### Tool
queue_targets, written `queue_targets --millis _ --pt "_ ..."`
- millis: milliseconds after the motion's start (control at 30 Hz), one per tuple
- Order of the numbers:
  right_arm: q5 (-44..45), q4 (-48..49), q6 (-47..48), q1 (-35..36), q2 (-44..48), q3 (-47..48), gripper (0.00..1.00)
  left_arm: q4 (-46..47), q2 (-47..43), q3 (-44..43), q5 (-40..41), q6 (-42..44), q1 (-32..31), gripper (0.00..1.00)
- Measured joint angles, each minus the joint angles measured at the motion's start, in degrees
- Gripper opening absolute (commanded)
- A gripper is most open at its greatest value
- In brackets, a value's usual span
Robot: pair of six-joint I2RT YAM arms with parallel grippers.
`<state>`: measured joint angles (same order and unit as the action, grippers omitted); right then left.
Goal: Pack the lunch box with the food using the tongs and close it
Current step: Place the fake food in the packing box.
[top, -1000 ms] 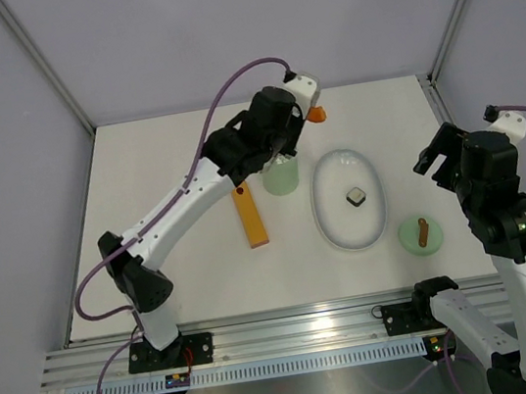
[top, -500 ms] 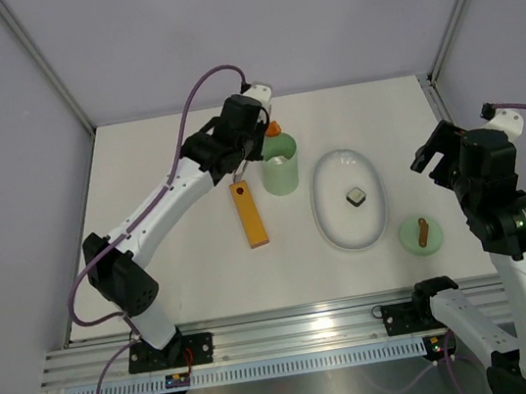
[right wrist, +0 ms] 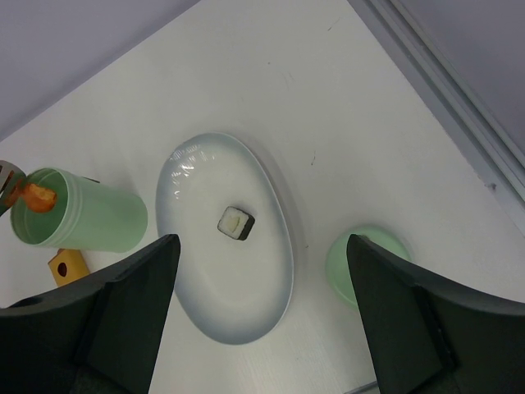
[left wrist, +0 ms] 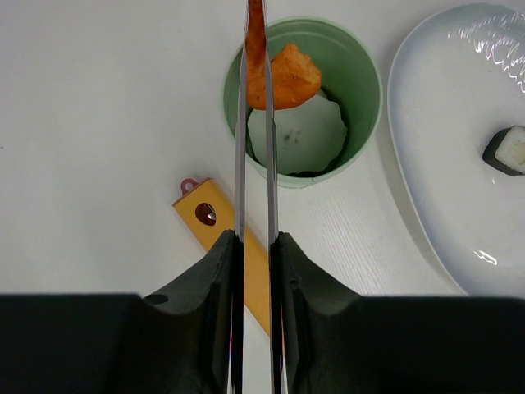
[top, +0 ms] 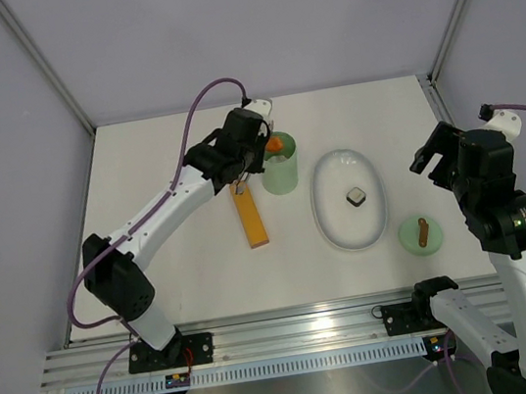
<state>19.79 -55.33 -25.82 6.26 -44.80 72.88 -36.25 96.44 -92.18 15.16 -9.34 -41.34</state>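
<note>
My left gripper (left wrist: 255, 240) (top: 239, 148) is shut on the slim grey tongs (left wrist: 238, 164). The tongs' tips pinch an orange piece of food (left wrist: 285, 76) (top: 276, 142) (right wrist: 37, 197) just above the open mouth of the mint-green lunch box (left wrist: 371, 90) (top: 281, 174) (right wrist: 90, 220). A white rice ball (left wrist: 299, 135) lies inside the box. A dark-and-white cube (top: 355, 197) (right wrist: 236, 222) (left wrist: 509, 150) sits on the white oval plate (top: 331, 219) (right wrist: 275, 279). The green lid (top: 420, 234) (right wrist: 365, 254) with its brown handle lies right of the plate. My right gripper (right wrist: 261, 240) (top: 435, 153) hangs open high above plate and lid, holding nothing.
A long orange block (top: 250, 217) (left wrist: 215, 222) lies flat just left of the lunch box, below my left gripper. Grey walls and metal posts bound the table at the back and sides.
The left arm swung left and slightly nearer, carrying the orange piece from behind and right of the lunch box to over its opening. The right arm stayed still.
</note>
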Motion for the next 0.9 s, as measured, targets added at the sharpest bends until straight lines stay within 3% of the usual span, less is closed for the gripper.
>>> queue_targets --millis 300,467,500,733,900 --pt "0.0 0.0 -0.1 0.0 0.1 -0.2 0.91 0.4 -2.0 3.0 -1.1 -0.7 -0.6 0.00" --pt "0.0 0.0 -0.1 0.0 0.1 -0.2 0.91 0.4 -2.2 3.1 -1.2 -0.8 -1.5 0.32" --pt "-0.1 0.0 -0.2 0.0 0.1 -0.2 0.91 0.4 -2.3 3.1 -1.2 -0.8 -1.6 0.34" --pt "-0.4 0.0 -0.2 0.0 0.3 -0.2 0.91 0.3 -2.6 3.1 -1.1 -0.7 -2.2 0.45" --pt "-0.5 0.0 -0.2 0.0 0.7 -0.2 0.91 0.1 -3.8 3.1 -1.1 -0.7 -2.4 0.43"
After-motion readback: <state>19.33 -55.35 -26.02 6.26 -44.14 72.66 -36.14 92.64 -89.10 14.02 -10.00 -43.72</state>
